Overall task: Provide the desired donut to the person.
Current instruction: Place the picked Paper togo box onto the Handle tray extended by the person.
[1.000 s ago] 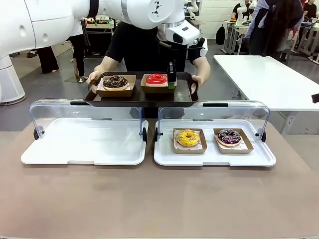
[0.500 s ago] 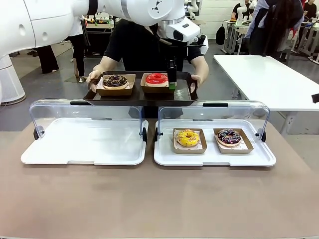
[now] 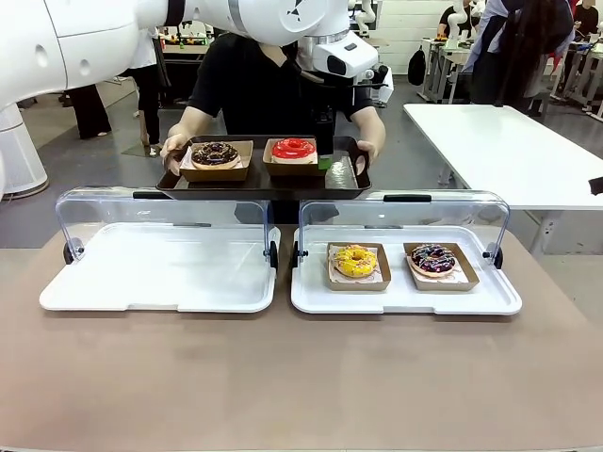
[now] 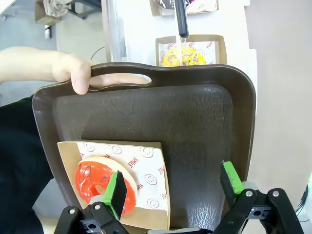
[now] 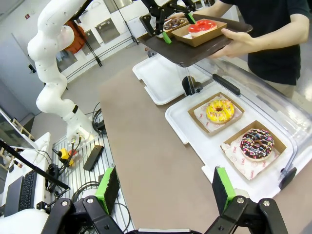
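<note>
A red-glazed donut (image 3: 293, 148) sits in a brown paper tray (image 3: 294, 160) on the dark serving tray (image 3: 264, 184) that the person (image 3: 273, 89) in a black T-shirt holds level at the far side of the table, one hand (image 3: 175, 146) on each handle. At nine o'clock from it on the same serving tray lies a chocolate sprinkled donut (image 3: 216, 153) in its own paper tray. The left gripper (image 3: 324, 151) hangs just at three o'clock of the red donut, its green-padded fingers spread wide and clasping nothing; in the left wrist view one pad (image 4: 117, 187) stands over the donut's edge and the other over bare tray. Nearer the robot, at six o'clock from the serving tray, two white display trays with raised clear lids rest on the brown table (image 3: 301, 377). The left display tray (image 3: 160, 273) is bare; the right display tray (image 3: 405, 282) carries a yellow donut (image 3: 355, 260) and, at three o'clock from it, a dark donut with coloured sprinkles (image 3: 432, 258). The right gripper (image 5: 165, 187), fingers apart and grasping nothing, hangs high above the table's near side.
</note>
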Motion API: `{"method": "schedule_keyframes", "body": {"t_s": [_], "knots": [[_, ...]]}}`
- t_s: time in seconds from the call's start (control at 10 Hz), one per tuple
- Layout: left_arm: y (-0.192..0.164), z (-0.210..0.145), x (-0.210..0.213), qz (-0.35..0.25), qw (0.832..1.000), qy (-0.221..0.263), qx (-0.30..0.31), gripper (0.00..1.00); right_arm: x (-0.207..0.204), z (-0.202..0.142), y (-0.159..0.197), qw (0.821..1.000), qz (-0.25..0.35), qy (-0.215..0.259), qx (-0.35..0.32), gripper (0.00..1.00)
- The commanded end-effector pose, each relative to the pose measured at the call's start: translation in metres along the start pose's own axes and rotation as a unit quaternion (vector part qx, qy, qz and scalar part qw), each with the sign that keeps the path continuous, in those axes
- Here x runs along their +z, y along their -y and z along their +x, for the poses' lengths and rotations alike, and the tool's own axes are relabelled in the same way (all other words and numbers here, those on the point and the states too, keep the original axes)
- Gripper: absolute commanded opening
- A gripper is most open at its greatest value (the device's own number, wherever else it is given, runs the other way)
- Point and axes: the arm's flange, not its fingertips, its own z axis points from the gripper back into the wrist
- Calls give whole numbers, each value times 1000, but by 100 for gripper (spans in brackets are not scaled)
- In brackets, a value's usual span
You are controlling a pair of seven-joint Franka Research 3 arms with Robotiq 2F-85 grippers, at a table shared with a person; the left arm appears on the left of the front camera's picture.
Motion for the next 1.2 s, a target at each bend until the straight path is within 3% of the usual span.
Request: {"method": "schedule_keyframes", "body": {"t_s": [0.0, 0.2, 0.4, 0.8, 1.1], "knots": [[-9, 7, 9, -5, 1000, -14, 6, 100, 0, 1, 2, 1000, 4, 13, 6, 100], [7, -22, 28, -30, 999, -20, -15, 100, 0, 1, 2, 1000, 4, 13, 6, 100], [35, -123, 63, -2, 998, -28, -48, 100, 0, 1, 2, 1000, 4, 13, 6, 100], [86, -333, 98, 6, 999, -8, -47, 100, 0, 1, 2, 1000, 4, 13, 6, 100], [115, -434, 83, -11, 999, 21, -21, 100, 0, 1, 2, 1000, 4, 13, 6, 100]]}}
